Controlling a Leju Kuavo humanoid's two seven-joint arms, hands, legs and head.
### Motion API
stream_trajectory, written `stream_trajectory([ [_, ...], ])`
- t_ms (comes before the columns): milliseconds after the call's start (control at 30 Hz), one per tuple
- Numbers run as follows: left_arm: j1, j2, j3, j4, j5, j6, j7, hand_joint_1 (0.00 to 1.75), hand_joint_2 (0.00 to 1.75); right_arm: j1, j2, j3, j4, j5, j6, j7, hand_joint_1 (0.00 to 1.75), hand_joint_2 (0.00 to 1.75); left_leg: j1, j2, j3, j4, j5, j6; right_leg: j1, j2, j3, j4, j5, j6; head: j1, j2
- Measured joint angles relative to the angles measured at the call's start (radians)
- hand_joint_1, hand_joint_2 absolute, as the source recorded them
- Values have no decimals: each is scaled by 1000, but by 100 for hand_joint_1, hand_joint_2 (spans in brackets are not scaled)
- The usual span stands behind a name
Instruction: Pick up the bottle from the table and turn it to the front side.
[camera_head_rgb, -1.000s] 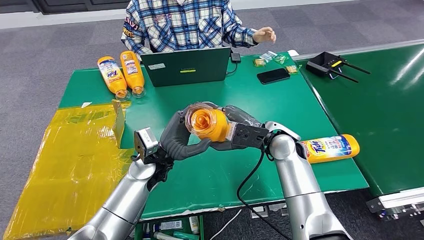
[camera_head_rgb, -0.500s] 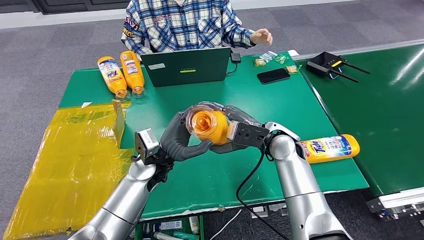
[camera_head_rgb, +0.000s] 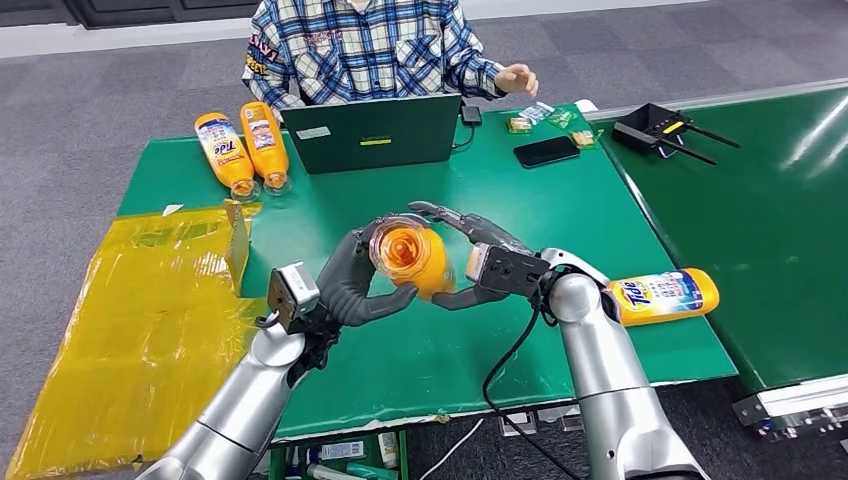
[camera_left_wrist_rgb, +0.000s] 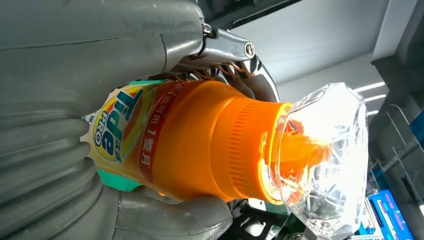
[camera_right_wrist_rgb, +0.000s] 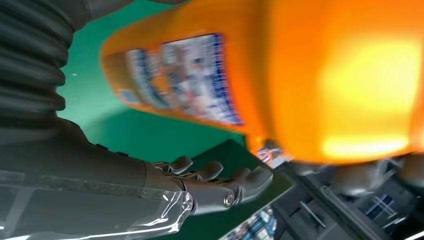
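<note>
Head view: the orange bottle (camera_head_rgb: 410, 257) is in the middle of the frame, above the green table (camera_head_rgb: 560, 200), cap toward the camera. The left hand (camera_head_rgb: 355, 280) clamps around it. The right hand (camera_head_rgb: 470, 255) has its fingers spread apart beside the bottle.

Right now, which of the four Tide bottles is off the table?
The Tide bottle held by the left hand, cap toward the camera. The pair by the laptop and the one at the right edge lie flat.
</note>
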Motion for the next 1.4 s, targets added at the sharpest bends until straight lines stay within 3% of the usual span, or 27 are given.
stream_trajectory([
  [600,56,65,85,-143,-48,117,0,175,175,46,-28,-166,0,-2,0,-5,0,175,0,0,0,0,0,0,0,0,0,0,0,0,0,0],
  [800,57,89,87,-172,-198,316,0,175,175,56,-29,-172,-5,1,0,-6,0,175,0,1,0,0,0,0,0,1,0,0,0,0,0,0],
  [933,55,101,86,-175,-260,384,0,175,175,60,-29,-173,-7,2,0,-6,0,175,0,1,0,0,0,0,0,1,-1,0,0,0,0,0],
  [1033,41,110,78,-165,-458,561,20,175,175,67,-29,-174,-13,4,0,-6,0,175,0,1,0,0,0,0,0,1,-1,0,0,0,0,0],
  [1133,21,117,71,-149,-779,768,117,175,175,73,-27,-178,-22,13,0,-6,0,175,0,1,0,0,0,0,0,1,-1,0,0,0,0,0],
  [1267,12,130,70,-141,-1148,931,273,175,175,79,-22,-189,-32,28,0,-6,0,175,0,1,0,0,0,0,0,1,-1,0,0,0,0,0],
  [1400,3,176,52,-141,-1507,1001,564,175,175,87,-20,-195,-42,34,0,-6,0,175,0,2,0,0,0,0,0,2,-1,0,0,0,0,0],
])
